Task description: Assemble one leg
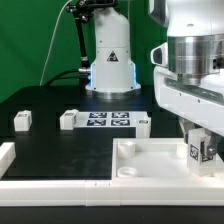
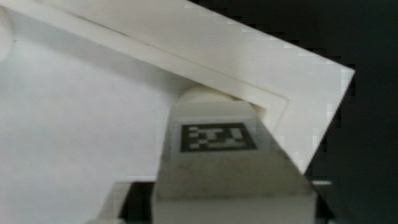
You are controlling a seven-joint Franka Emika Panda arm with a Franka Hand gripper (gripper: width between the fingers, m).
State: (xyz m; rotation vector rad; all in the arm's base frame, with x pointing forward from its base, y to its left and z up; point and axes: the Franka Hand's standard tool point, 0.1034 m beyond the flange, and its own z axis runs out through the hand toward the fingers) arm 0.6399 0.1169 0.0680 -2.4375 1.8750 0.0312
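Wrist view: gripper (image 2: 217,195) closed on the leg (image 2: 219,135), tag face toward the camera, fingers pressed to either side of the block (only their upper edges visible low in the frame). No gap apparent between pads and plastic, so a firm hold, by the look of it. Behind the leg, the white tray-like part (image 2: 107,110), one corner of it running out against the dark table.

Exterior view: same gripper (image 1: 201,152) low at the view's right, the leg (image 1: 200,150) pinched between the fingers and held at the tray-like part (image 1: 160,158) near its right-hand corner; whether it stands in the part, touches it or is clear of it, impossible to judge from here. Round socket (image 1: 127,146) visible at the tray's far left corner, empty.

Progress, as a judgement: pick-up done, carry to the tray apparently done, contact with the tray uncertain, release not yet done.

Farther out: three more small white blocks on the black table (image 1: 50,145), namely one (image 1: 22,121) toward the view's left, one (image 1: 68,120) and one (image 1: 143,122) at either end of the marker board (image 1: 106,120). Untouched, well apart from the gripper.
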